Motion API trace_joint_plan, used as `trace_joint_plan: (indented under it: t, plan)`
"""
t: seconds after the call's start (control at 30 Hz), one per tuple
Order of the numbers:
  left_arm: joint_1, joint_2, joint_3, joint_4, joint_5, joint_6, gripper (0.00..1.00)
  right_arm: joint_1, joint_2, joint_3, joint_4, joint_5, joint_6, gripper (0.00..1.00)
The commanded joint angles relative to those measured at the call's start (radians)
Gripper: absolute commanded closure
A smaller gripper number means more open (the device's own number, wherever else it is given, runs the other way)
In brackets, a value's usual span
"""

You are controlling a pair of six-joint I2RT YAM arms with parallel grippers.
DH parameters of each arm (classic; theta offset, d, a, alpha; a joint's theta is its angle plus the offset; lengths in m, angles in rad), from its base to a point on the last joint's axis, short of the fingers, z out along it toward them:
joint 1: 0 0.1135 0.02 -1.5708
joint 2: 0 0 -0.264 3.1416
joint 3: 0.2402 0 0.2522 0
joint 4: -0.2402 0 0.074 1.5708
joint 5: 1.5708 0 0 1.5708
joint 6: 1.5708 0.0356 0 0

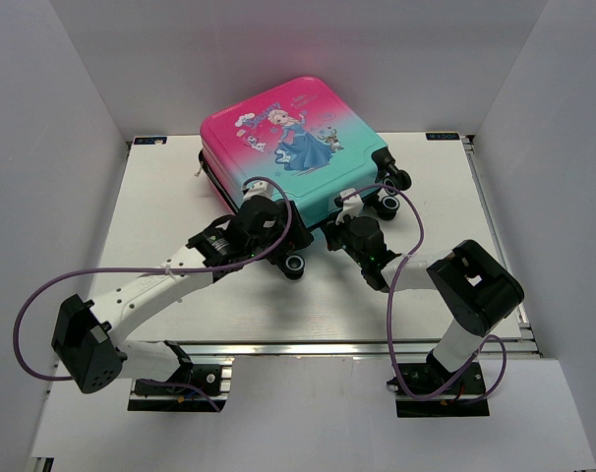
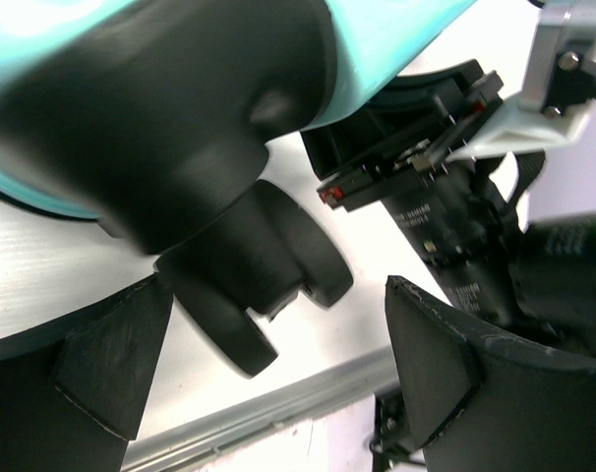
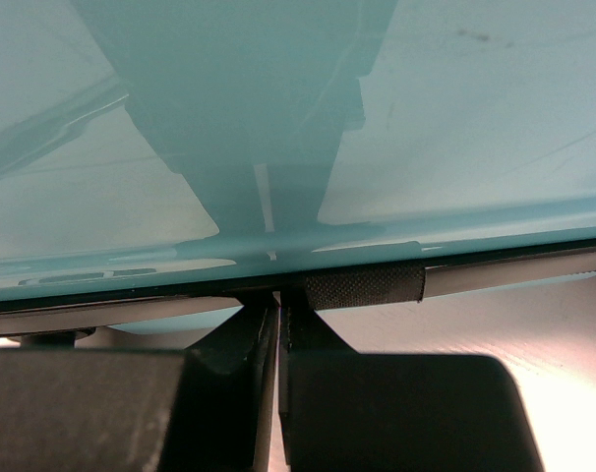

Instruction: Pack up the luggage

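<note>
The luggage (image 1: 298, 138) lies flat and closed on the white table (image 1: 150, 206), pink-to-teal shell with the princess print facing up. My left gripper (image 1: 278, 244) is open at its near edge, fingers either side of a black wheel (image 1: 295, 264) without touching it. In the left wrist view the wheel (image 2: 268, 285) sits between the jaws of that gripper (image 2: 278, 329), under the teal shell (image 2: 396, 39). My right gripper (image 1: 339, 228) is at the near edge too. In the right wrist view this gripper (image 3: 278, 300) is shut at the dark seam under the shell (image 3: 278, 118).
Two more wheels (image 1: 390, 192) stick out at the suitcase's right corner. An aluminium rail (image 1: 308, 344) runs along the table's near edge. White walls enclose the left, back and right. My right arm (image 2: 495, 226) shows close by in the left wrist view.
</note>
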Motion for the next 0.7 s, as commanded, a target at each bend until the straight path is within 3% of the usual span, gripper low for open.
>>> trace_joint_plan:
  t: [0.0, 0.2, 0.33, 0.37, 0.4, 0.47, 0.5, 0.57, 0.6, 0.67]
  plan:
    - [-0.035, 0.029, 0.074, -0.041, -0.143, -0.036, 0.02, 0.008, -0.053, 0.021, 0.162, 0.031, -0.008, 1.00]
    - [-0.064, 0.210, 0.274, -0.311, -0.310, -0.130, 0.02, 0.010, -0.071, 0.011, 0.159, 0.049, -0.028, 1.00]
    - [-0.073, 0.197, 0.236, -0.276, -0.317, -0.147, 0.07, 0.011, -0.078, -0.016, 0.165, 0.046, -0.024, 1.00]
    - [-0.073, 0.184, 0.228, -0.265, -0.318, -0.148, 0.12, 0.011, -0.078, -0.022, 0.167, 0.046, -0.022, 1.00]
    - [-0.073, 0.183, 0.229, -0.267, -0.336, -0.147, 0.26, 0.010, -0.076, -0.028, 0.178, 0.046, -0.023, 1.00]
    - [-0.073, 0.190, 0.248, -0.294, -0.352, -0.148, 0.41, 0.011, -0.079, -0.032, 0.182, 0.049, -0.020, 1.00]
    - [-0.073, 0.202, 0.255, -0.325, -0.364, -0.150, 0.64, 0.010, -0.078, -0.032, 0.185, 0.063, -0.022, 1.00]
    - [-0.073, 0.209, 0.262, -0.342, -0.364, -0.150, 0.92, 0.011, -0.075, -0.029, 0.188, 0.087, -0.027, 1.00]
    - [-0.073, 0.203, 0.254, -0.350, -0.363, -0.154, 1.00, 0.007, -0.073, -0.026, 0.185, 0.144, -0.019, 1.00]
    - [-0.073, 0.183, 0.211, -0.350, -0.363, -0.162, 1.00, -0.001, -0.061, 0.001, 0.135, 0.234, 0.012, 1.00]
